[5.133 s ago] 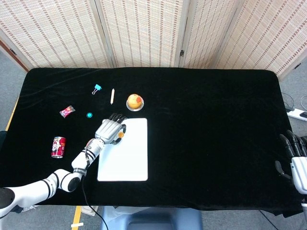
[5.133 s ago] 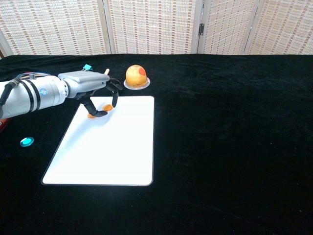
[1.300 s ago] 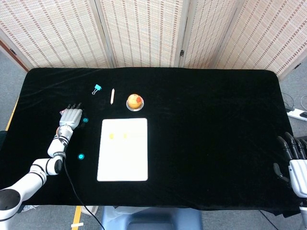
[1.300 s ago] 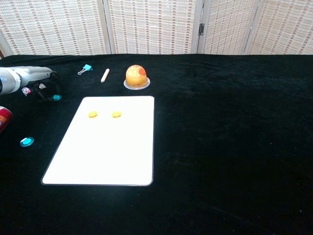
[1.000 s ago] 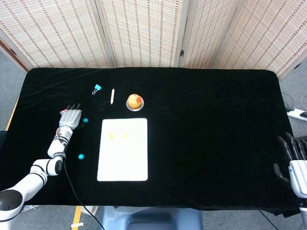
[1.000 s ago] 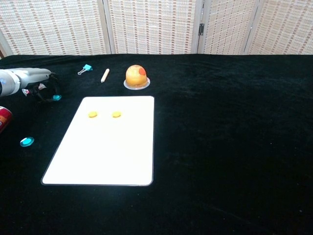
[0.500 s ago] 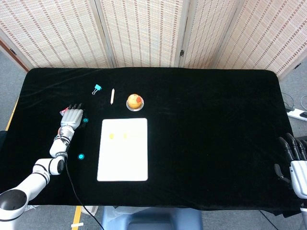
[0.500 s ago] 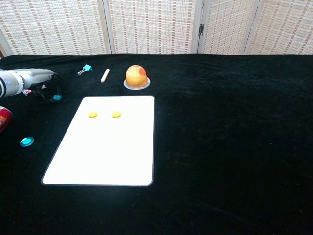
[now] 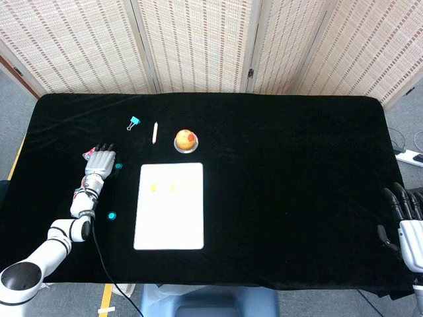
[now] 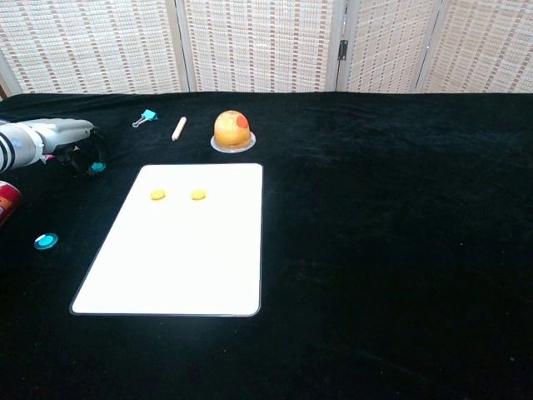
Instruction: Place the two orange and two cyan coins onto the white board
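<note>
The white board [image 9: 169,218] [image 10: 175,258] lies left of the table's middle, with two orange coins [image 9: 154,187] [image 9: 172,187] side by side near its far end, seen in the chest view as orange coins [image 10: 157,195] [image 10: 198,195]. One cyan coin [image 9: 118,166] [image 10: 97,167] lies on the black cloth left of the board, right at the fingertips of my left hand [image 9: 100,162] [image 10: 62,136]. That hand's fingers are spread and hold nothing. A second cyan coin [image 9: 112,215] [image 10: 46,241] lies nearer the front. My right hand [image 9: 406,221] rests open off the table's right edge.
A candy wrapper [image 9: 87,154] sits just behind the left hand. A red can [image 10: 5,200] stands at the chest view's left edge. Behind the board are a blue clip [image 9: 134,122], a pale stick [image 9: 154,132] and an orange fruit on a dish [image 9: 186,140].
Five seconds ago the left hand was at the board with the orange coins. Over the last second it has edged slightly right toward the far cyan coin.
</note>
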Robot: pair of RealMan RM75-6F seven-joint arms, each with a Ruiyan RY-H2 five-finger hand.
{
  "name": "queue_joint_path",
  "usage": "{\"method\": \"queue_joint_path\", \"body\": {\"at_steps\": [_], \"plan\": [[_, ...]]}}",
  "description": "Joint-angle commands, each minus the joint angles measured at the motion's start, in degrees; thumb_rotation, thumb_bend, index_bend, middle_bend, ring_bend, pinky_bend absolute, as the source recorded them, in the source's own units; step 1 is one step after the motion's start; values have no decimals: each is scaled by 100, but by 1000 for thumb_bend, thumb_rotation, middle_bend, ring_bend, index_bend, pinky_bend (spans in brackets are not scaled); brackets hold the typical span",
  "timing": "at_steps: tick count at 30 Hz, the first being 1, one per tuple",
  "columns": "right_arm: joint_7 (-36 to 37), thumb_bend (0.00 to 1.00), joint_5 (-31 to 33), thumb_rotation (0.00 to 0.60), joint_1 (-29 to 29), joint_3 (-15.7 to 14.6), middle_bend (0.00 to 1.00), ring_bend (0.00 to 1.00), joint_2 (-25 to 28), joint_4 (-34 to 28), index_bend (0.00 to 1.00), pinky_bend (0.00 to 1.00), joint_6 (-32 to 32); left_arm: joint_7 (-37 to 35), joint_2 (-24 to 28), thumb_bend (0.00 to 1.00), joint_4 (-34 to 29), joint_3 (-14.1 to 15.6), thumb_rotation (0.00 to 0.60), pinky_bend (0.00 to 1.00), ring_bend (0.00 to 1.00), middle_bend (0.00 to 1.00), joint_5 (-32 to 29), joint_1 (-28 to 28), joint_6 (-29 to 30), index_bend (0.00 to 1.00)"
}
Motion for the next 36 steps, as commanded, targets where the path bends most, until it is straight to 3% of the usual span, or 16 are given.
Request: {"method": "queue_joint_path", "body": {"at_steps": [1, 7, 11, 26, 36], "plan": [[-1, 468, 3, 600, -1, 2, 0, 0, 5, -5, 0, 0, 2, -85, -18, 469, 19, -20, 600, 0, 0, 140, 48, 14, 58, 522], [-8, 468, -14, 600, 6, 7, 0, 0, 13, -19, 0, 0, 7, -305, 121, 469, -174, -7, 600, 0, 0, 148, 240, 78, 241, 532], [-4, 468, -39, 600, 17, 10, 0, 0, 20, -20, 0, 0, 9, -499, 404, 469, -636, 53, 600, 0, 0, 148, 501, 200, 600, 531], [44, 468, -181, 600, 16, -33, 0, 0, -8, 8, 0, 0, 56, -358, 1890, 469, -3664, 691, 600, 0, 0, 148, 1713, 790, 2023, 529], [75, 468, -249, 600, -20, -70, 0, 0, -35, 28, 0, 0, 118, -57, 2226, 469, -4782, 1151, 600, 0, 0, 148, 2513, 901, 2494, 524]]}}
